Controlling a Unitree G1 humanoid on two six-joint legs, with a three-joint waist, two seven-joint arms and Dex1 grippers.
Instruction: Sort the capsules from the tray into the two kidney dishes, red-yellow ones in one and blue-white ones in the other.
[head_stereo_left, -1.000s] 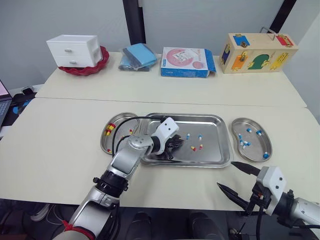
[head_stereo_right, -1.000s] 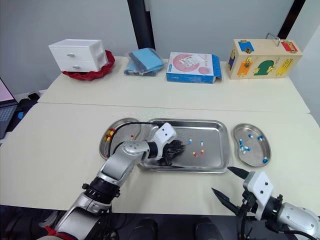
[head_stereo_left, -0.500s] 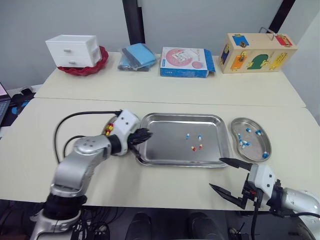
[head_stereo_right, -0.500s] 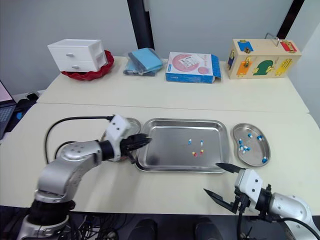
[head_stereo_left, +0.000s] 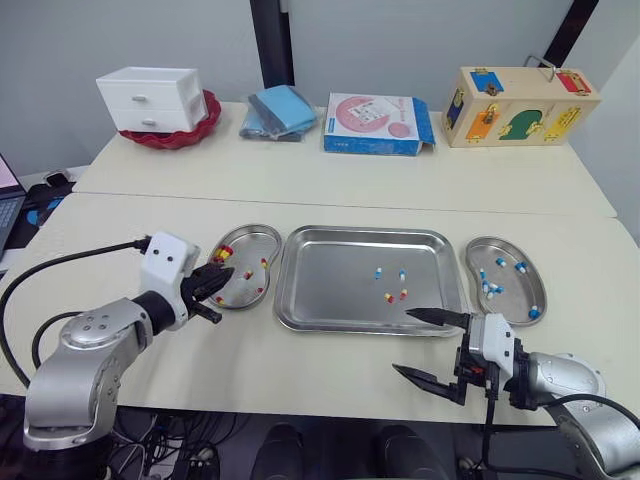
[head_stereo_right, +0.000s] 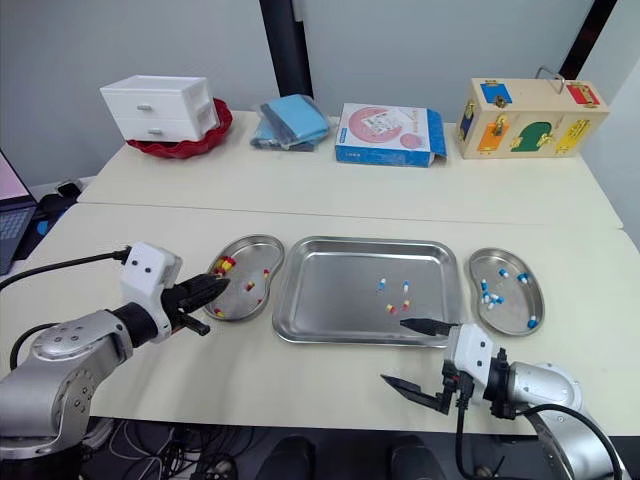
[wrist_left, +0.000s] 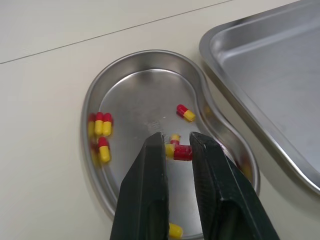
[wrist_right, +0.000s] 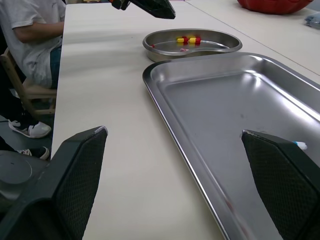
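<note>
Shifted the left end effector (head_stereo_left: 215, 290) off the tray (head_stereo_left: 330, 280) and across to the left kidney dish (wrist_left: 140, 90); drew the right end effector (head_stereo_left: 401, 340) in toward the tray's near rim. Pinches, by the look of it, one red-yellow capsule (wrist_left: 179, 151) between narrowly set fingers, long axis running finger to finger, straight above the dish floor among several like ones. Probably needs only a release to land it. Holds the right end effector spread wide and empty over the bench (head_stereo_left: 300, 360). Leaves a blue-white pair (head_stereo_left: 390, 273) and a red-yellow pair (head_stereo_left: 395, 295) mid-tray, just beyond the right end effector and well apart from the left; right kidney dish (head_stereo_left: 510, 295) already carrying blue-white ones. Cannot read the print on the pink-and-blue box (head_stereo_left: 375, 122) at the back.
</note>
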